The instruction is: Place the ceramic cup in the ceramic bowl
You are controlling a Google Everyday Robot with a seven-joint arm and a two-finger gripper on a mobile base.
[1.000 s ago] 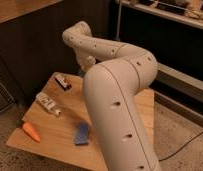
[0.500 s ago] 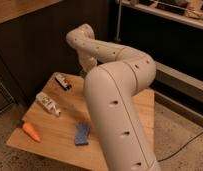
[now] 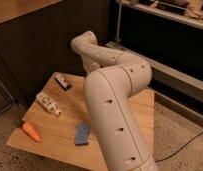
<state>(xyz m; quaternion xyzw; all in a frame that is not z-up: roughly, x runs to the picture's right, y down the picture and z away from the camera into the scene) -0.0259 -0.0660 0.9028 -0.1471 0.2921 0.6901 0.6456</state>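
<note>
We see the robot arm folded across the middle of the wooden table, its large white links filling the near foreground. The gripper is not in view, hidden behind the arm's own bulk. Neither the ceramic cup nor the ceramic bowl is visible; we judge both may lie on the table behind the arm, but we cannot confirm it.

On the exposed left part of the table lie an orange carrot near the left corner, a flat blue sponge just beside the arm, a clear plastic bottle on its side, and a small dark packet toward the far edge.

We expect a ceramic cup to be stiff, smooth, moderately heavy and breakable; a grip across the rim or around the cylindrical wall seems soundest, with a gentle release into the bowl to avoid chipping either piece.

Open room is widest over the bare wood at the table's centre-left; the near and left edges drop to the speckled floor, and a dark wall bounds the far side.
</note>
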